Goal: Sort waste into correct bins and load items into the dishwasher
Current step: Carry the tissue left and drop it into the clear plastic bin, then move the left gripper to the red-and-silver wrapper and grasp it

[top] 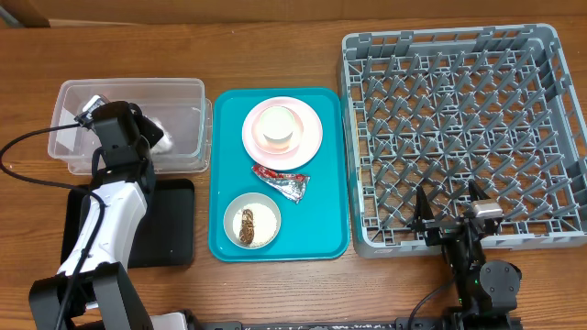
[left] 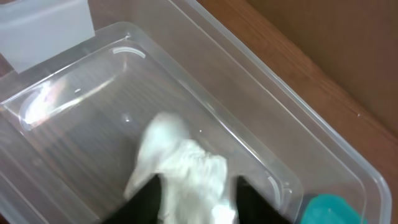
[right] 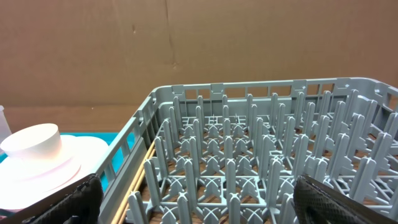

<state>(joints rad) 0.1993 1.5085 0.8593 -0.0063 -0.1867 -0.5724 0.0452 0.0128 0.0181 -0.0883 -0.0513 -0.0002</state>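
Wood-grain table (top: 275, 37) is spread under everything, and brown cardboard is seen behind it in the right wrist view. At the far left a clear tub (top: 194, 90) is set, with a black tray (top: 172, 225) just in front of it, partly covered by the left arm. The left gripper (left: 198, 202) is lowered into the tub, and a tissue (left: 183, 165) is being let go from its dark fingers (left: 149, 199), both of which are opening. Whether the tissue is touching the tub floor cannot be told.

Beside the tub a teal tray (top: 328, 183) is laid. On its far half a pink plate (top: 312, 139) is placed, and a white cup (top: 278, 128) is stood on the middle of it. A foil wrapper (top: 284, 181) is laid just in front of the plate. Nearer still, a white bowl (top: 268, 209) is set, with brown scraps (top: 248, 225) held inside it.

To the right a grey rack (top: 550, 137) is placed, and nothing is loaded on its pegs. The right gripper (top: 449, 215) is poised at the rack's near edge, its fingers spread wide with nothing held between them.
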